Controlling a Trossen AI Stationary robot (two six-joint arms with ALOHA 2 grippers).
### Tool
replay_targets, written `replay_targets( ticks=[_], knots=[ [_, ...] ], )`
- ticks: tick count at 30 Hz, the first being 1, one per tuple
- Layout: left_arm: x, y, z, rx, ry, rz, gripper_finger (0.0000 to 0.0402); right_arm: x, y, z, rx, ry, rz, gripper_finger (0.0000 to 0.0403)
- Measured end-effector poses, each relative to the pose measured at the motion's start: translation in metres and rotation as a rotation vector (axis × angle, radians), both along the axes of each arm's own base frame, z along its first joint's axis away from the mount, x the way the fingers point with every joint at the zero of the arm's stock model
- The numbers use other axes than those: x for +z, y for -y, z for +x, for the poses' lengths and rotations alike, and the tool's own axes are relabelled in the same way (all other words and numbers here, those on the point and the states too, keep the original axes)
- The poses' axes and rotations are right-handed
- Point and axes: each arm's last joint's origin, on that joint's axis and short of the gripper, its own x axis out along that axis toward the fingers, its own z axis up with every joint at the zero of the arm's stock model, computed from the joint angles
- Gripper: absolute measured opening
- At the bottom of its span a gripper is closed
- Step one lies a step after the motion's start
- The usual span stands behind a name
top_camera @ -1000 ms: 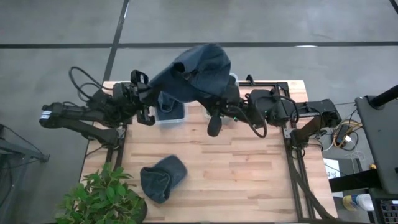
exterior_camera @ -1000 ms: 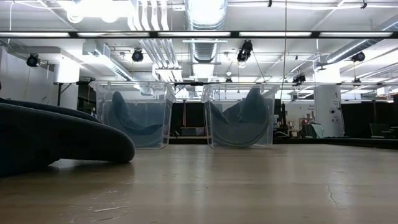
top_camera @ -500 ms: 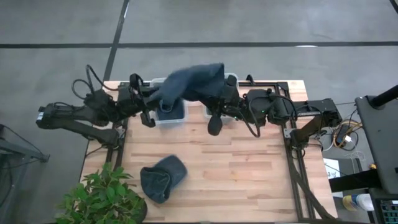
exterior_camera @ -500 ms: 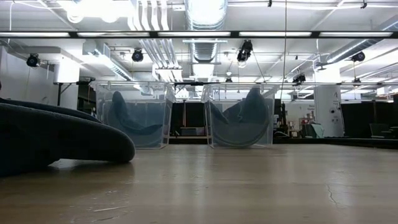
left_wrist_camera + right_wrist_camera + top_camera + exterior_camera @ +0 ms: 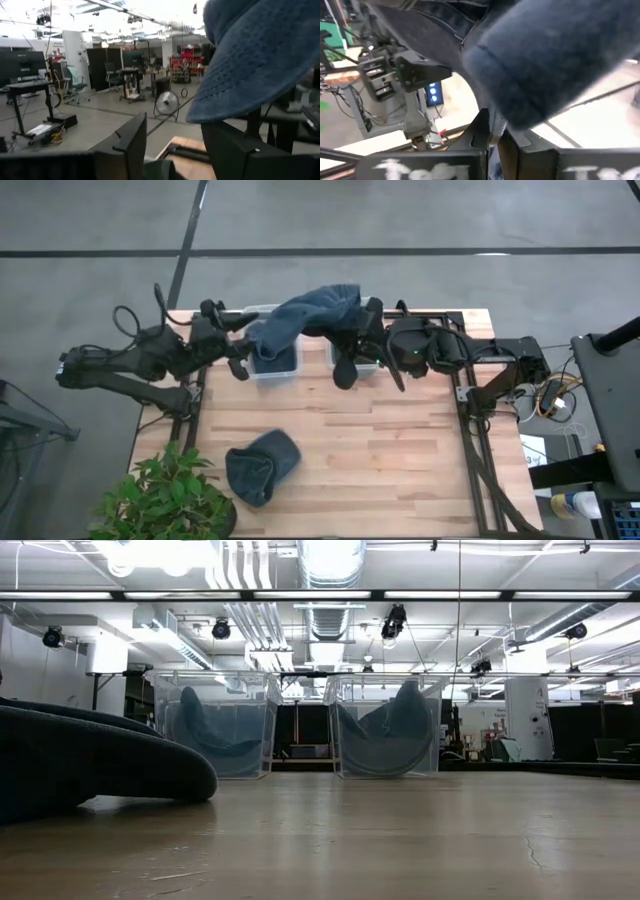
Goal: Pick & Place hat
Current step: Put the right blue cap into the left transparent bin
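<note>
While a spare hat (image 5: 262, 466) lies near, my right gripper (image 5: 352, 332) clamps the carried hat (image 5: 300, 319), stretched toward my left gripper (image 5: 243, 345), which is open and empty, over the left bin (image 5: 272, 361) for dropping.

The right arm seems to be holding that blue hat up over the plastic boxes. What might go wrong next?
The denim hat is held by the right gripper alone, spanning both clear bins. If that gripper lets go early, it could flop onto a rim or between the bins instead of inside. In the low view each bin already holds a hat, so another may bunch up and hang over the wall.
</note>
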Motion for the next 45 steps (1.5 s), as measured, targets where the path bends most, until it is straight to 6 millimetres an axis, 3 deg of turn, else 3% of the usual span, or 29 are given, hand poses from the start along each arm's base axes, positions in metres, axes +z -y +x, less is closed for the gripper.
replay_targets(
  ticks=[10, 23, 27, 38, 45],
  knots=[
    [-0.022, 0.000, -0.008, -0.013, -0.231, -0.037, 0.0181, -0.011, 0.017, -0.002, -0.060, -0.085, 0.066, 0.0011],
    [-0.039, -0.001, -0.024, -0.037, -0.372, -0.137, 0.0181, -0.035, 0.059, 0.005, -0.009, -0.161, 0.387, 0.0011],
    [-0.037, -0.001, -0.029, -0.041, -0.356, -0.148, 0.0181, -0.047, 0.071, 0.018, 0.019, -0.182, 0.452, 0.0011],
    [-0.032, -0.001, -0.043, -0.076, -0.305, -0.159, 0.0181, -0.108, 0.124, 0.065, 0.015, -0.304, 0.558, 0.0011],
    [-0.031, -0.001, -0.045, -0.077, -0.296, -0.160, 0.0181, -0.128, 0.160, 0.093, 0.079, -0.257, 0.627, 0.0011]
  ],
)
